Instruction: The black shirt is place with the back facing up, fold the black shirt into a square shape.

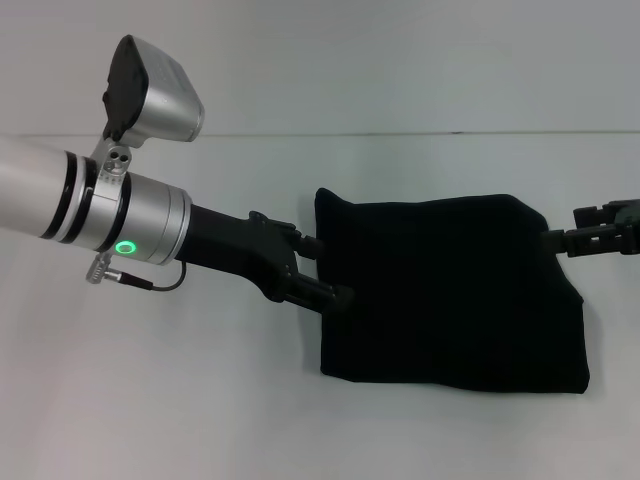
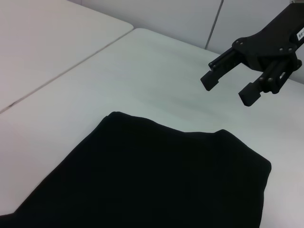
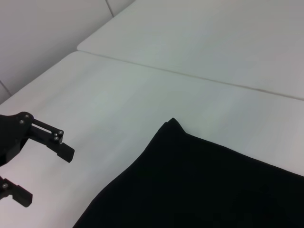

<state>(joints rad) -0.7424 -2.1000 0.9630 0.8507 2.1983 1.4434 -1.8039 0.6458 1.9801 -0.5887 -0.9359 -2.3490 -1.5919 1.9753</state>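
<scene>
The black shirt [image 1: 450,290] lies folded on the white table [image 1: 200,400], between the left gripper [image 1: 325,270] and right gripper [image 1: 585,232], both spread at its edges, grey wall [image 1: 400,60] behind.

No readable text, brand or number anywhere. Only a small white label [image 2: 300,33] on the body of the right gripper [image 2: 229,87], seen in the left wrist view, its characters too small to make out. Also a glowing green ring light [image 1: 125,248] on the left arm's wrist in the head view, without lettering. Nothing printed on the black shirt [image 1: 450,290].
</scene>
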